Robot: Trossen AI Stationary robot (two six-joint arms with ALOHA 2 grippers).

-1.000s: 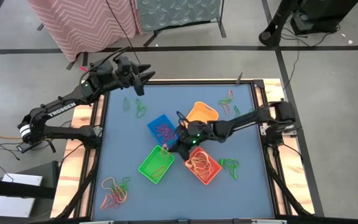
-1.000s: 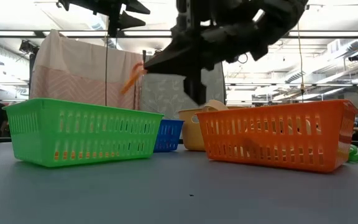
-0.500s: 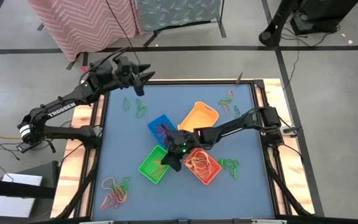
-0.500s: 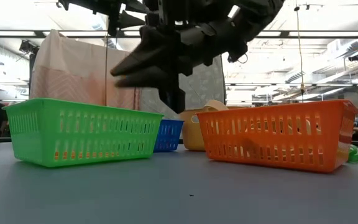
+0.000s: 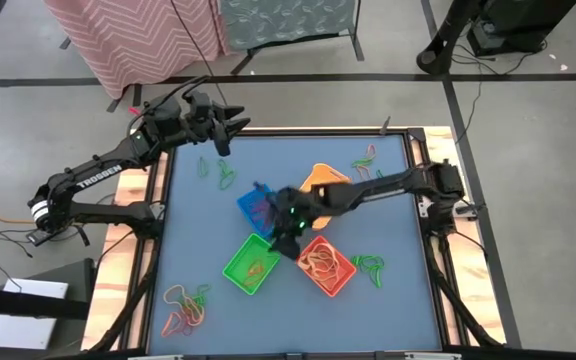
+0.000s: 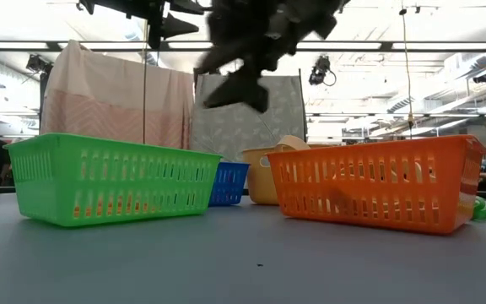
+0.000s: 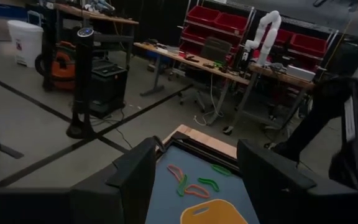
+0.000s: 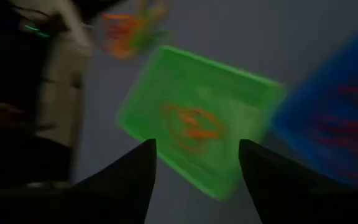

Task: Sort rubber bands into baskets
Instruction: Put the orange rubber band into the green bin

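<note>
Four baskets stand mid-table: blue (image 5: pixel 256 207), yellow (image 5: pixel 325 178), green (image 5: pixel 250 265) and orange (image 5: pixel 326 266). Orange rubber bands (image 8: pixel 191 127) lie on the green basket's floor, and the orange and blue baskets also hold bands. My right gripper (image 5: pixel 289 243) hangs open and empty above the gap between the green and orange baskets, well above their rims (image 6: pixel 236 89). My left gripper (image 5: pixel 236 127) waits open and empty over the table's far left corner.
Loose rubber bands lie in piles on the blue mat: near left (image 5: pixel 184 306), far left (image 5: pixel 218 174), far right (image 5: pixel 366 160) and beside the orange basket (image 5: pixel 370 265). The mat's near middle is bare. Fabric screens stand beyond the far edge.
My right gripper carried an orange rubber band down and toward the near-left, over the green basket, opened and let it go. The band now lies in the green basket. The gripper has since risen and drawn back a little toward the far side.
</note>
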